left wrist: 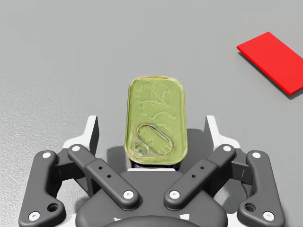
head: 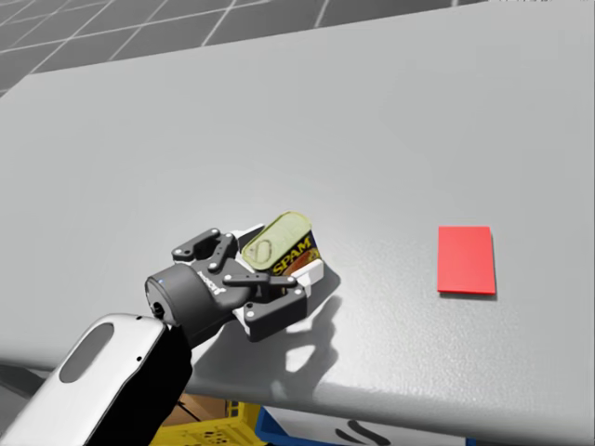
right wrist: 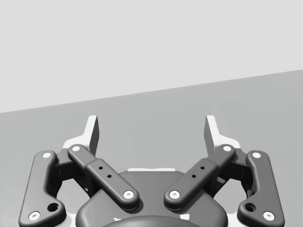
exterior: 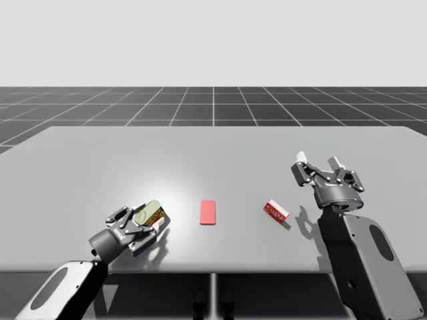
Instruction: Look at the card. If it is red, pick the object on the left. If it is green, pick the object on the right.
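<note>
The card (exterior: 208, 212) lying flat at the table's middle is red (head: 466, 260). To its left lies a rectangular tin can (exterior: 147, 213) with a yellow-green pull-tab lid (left wrist: 156, 120). My left gripper (exterior: 151, 221) is open and low on the table, with the can (head: 277, 240) between its fingers (left wrist: 93, 135); there is a gap on each side. A small red box (exterior: 275, 211) sits to the card's right. My right gripper (exterior: 320, 163) stands open above the table, right of the box, holding nothing (right wrist: 151, 127).
The grey table (exterior: 213, 153) has its front edge just behind my left wrist. Below that edge in the head view are yellow and blue crates (head: 232, 429).
</note>
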`<control>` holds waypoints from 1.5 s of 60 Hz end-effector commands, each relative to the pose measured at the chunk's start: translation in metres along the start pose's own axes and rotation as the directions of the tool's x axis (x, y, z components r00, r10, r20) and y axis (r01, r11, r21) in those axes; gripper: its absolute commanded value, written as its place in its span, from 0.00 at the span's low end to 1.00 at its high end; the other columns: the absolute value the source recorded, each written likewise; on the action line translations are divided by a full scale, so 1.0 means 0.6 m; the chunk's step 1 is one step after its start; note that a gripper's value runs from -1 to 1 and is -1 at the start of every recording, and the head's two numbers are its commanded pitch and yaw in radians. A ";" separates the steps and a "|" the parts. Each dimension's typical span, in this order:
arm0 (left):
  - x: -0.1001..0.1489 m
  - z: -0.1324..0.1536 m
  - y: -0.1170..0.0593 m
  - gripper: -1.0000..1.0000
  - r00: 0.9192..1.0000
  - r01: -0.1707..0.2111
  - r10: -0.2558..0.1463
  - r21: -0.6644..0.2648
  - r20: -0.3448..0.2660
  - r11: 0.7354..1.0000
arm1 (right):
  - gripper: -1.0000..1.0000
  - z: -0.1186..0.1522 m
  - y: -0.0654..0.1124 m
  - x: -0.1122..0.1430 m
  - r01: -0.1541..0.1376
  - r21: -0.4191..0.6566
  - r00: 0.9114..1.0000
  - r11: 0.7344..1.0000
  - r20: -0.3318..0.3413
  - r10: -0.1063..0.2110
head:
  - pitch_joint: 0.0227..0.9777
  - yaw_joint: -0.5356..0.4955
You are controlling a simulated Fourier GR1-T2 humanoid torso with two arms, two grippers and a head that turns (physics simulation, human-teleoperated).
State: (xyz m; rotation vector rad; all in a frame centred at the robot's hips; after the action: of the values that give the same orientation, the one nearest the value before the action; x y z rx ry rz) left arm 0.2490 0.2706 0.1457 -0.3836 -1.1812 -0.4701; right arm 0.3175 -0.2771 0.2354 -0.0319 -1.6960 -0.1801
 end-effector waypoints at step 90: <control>0.271 0.023 -0.026 1.00 0.933 0.227 -0.244 0.092 0.266 0.969 | 0.00 0.001 -0.003 0.005 0.008 0.002 1.000 1.000 -0.010 -0.008 | 0.45 0.91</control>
State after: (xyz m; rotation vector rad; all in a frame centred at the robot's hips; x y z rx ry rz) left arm 0.2655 0.2551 0.2522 -0.2101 -1.4046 -0.4955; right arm 0.3164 -0.2785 0.2376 -0.0208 -1.6872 -0.1830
